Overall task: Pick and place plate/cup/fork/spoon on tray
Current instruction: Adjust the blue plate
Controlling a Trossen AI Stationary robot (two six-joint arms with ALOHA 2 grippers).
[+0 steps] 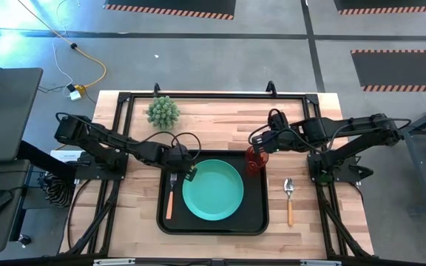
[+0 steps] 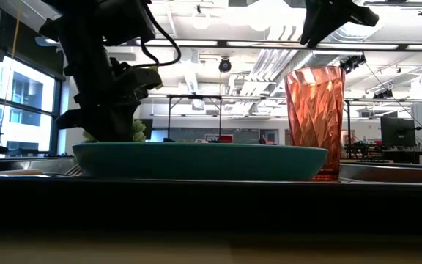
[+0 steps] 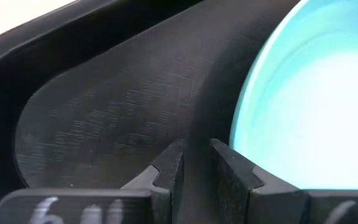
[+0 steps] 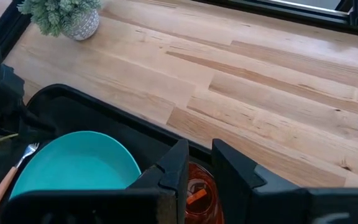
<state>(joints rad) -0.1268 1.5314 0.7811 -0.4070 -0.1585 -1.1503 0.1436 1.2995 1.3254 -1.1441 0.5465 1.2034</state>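
Resting in the black tray (image 1: 259, 222), the teal plate (image 1: 212, 190) has the fork (image 1: 171, 198) just left of it and the red cup (image 1: 254, 160) upright at the tray's rear right corner. The spoon (image 1: 289, 199) lies on the table right of the tray. The left gripper (image 1: 190, 171) hovers beside the plate's rim and the right gripper (image 1: 255, 151) above the cup, both with fingers nearly together and empty.

Plate (image 1: 212, 190), fork (image 1: 171, 196) and cup (image 1: 254, 161) sit on the tray (image 1: 257, 222); spoon (image 1: 289, 200) lies on the table (image 1: 220, 118) beside it.
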